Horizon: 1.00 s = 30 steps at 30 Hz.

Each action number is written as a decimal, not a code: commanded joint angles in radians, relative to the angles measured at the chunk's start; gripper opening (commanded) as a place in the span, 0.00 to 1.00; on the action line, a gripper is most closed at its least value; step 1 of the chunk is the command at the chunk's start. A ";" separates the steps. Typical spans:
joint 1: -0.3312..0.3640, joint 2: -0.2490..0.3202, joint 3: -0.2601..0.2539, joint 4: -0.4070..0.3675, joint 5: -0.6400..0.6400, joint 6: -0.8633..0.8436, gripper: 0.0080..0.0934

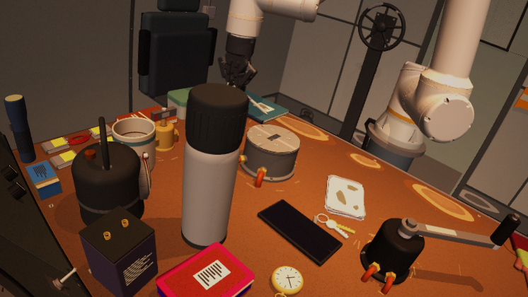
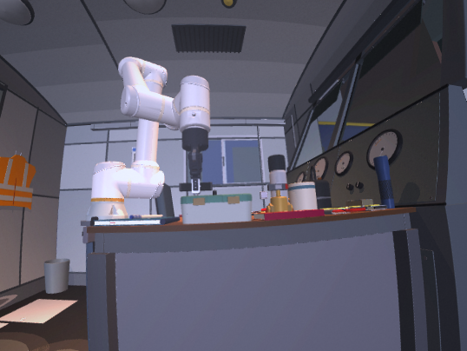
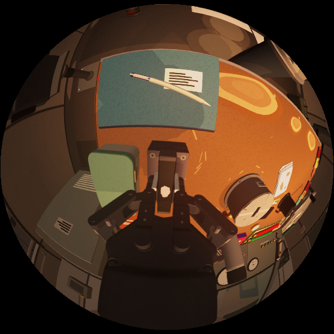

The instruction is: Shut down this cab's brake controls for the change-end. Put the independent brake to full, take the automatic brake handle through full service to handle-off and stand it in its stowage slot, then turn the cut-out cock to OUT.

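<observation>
The automatic brake handle [image 3: 167,177] is off its valve body [image 1: 272,151] and hangs in the air near the desk's far edge, beside the green lunch box [image 3: 112,174]. I hold this dark handle in my closed gripper [image 3: 164,190]; the tall flask hides the handle from the side camera. The valve body is a grey drum with a slot on top. The independent brake [image 1: 395,249] sits at the near right, its lever [image 1: 458,234] pointing right. The brass cut-out cock [image 1: 165,133] with its T-handle stands by the white mug.
A tall black-capped flask [image 1: 210,162] stands mid-desk. A black dome with a rod [image 1: 105,177], a mug [image 1: 133,134], a teal logbook with pen [image 3: 157,93], a phone [image 1: 299,230], keys, a rag [image 1: 344,197], a pocket watch and boxes crowd the surface.
</observation>
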 commanded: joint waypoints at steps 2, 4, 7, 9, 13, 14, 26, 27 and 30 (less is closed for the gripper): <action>0.000 0.000 0.000 0.000 0.000 0.000 0.00; 0.000 0.000 0.000 0.000 0.000 0.000 0.00; 0.000 0.000 0.000 0.000 0.000 0.000 0.00; 0.000 0.000 0.000 0.000 0.000 0.000 0.00; 0.000 0.000 0.000 0.000 0.000 0.000 0.00; 0.000 0.000 0.000 0.000 0.000 0.000 0.00; 0.000 0.000 0.000 0.000 0.000 0.000 0.28; 0.000 0.000 0.000 0.000 0.000 0.000 0.30; 0.000 0.000 0.000 0.000 0.000 0.000 0.37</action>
